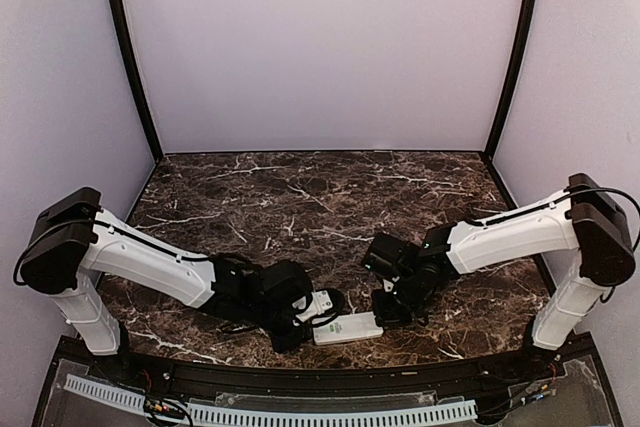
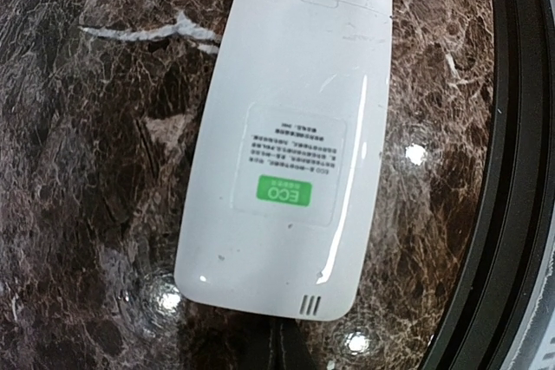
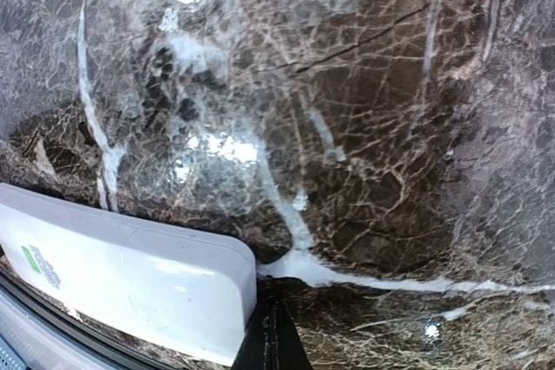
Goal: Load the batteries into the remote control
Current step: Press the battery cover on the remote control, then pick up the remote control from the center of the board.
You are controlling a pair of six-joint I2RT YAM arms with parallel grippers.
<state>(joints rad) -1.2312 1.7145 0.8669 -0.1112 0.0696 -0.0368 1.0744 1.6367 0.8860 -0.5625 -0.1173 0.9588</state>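
Observation:
The remote control (image 1: 348,329) lies back up near the table's front edge, with its green label (image 2: 284,190) showing. It fills the left wrist view (image 2: 286,127), and one end shows in the right wrist view (image 3: 130,275). My left gripper (image 1: 308,332) is shut and empty, its closed tips (image 2: 282,344) against the remote's vented end. My right gripper (image 1: 385,315) is shut and empty, its tips (image 3: 276,340) touching the corner of the remote's other end. No batteries are in view. The remote's back looks closed.
The dark marble table (image 1: 300,197) is walled in by lilac panels at the back and sides. A black raised rim (image 1: 320,372) runs along the front edge, just beside the remote, and shows in the left wrist view (image 2: 512,171).

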